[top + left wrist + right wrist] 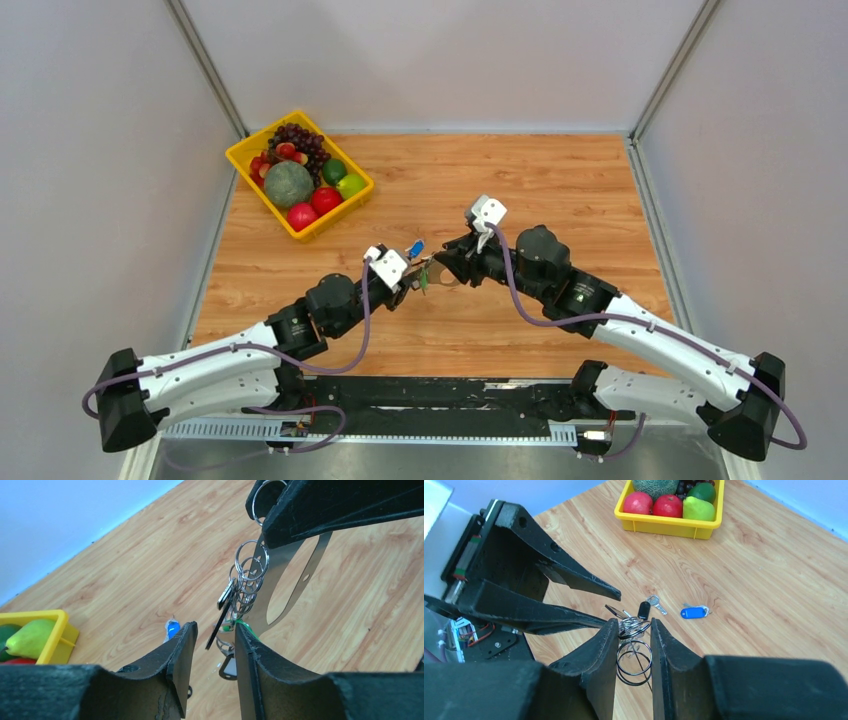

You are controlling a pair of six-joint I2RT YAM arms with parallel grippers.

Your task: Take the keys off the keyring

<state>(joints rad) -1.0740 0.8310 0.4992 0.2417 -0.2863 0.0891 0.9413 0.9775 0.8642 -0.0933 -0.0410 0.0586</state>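
Steel keys (226,599) dangle from the keyring (250,575) clamped in your right hand (634,624), down into your parted left hand (215,627).

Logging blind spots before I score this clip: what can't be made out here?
Top view: the keys are too small to count.
Left wrist view: the right gripper hides where the keyring is clamped.
Both wrist views: unclear whether the left gripper pinches the keys.
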